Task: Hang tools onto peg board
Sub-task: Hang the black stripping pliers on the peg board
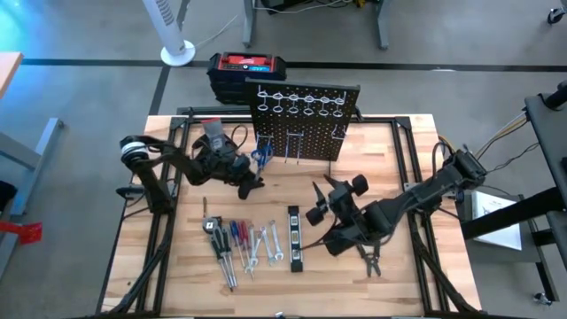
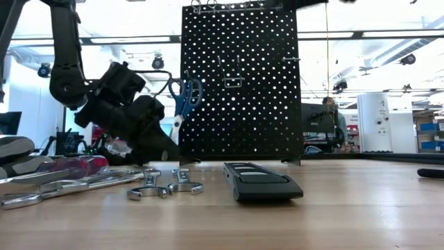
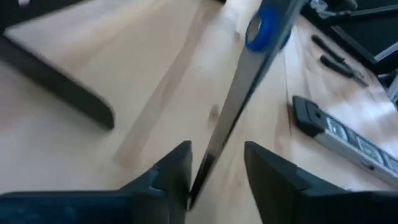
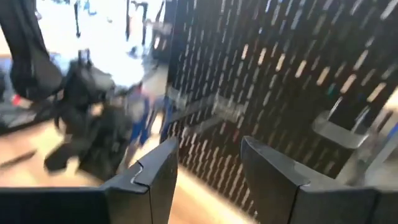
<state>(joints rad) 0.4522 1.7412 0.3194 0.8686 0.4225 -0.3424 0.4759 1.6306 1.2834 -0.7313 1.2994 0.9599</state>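
On the wooden desk, screwdrivers, wrenches and the level bar lay along the near edge, long axes running near to far. My right fingers stood apart, empty, facing the peg board. My left fingers stood open around the scissors' blades, blue handles toward the upright board at the far edge.

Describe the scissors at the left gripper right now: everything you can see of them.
The scissors have blue loop handles and long silvery blades that look like metal. The left gripper has the blade end loose between its open dark fingers, handles pointing away. In the low view the scissors are lifted off the table, hanging by the handles at the peg board's left edge.
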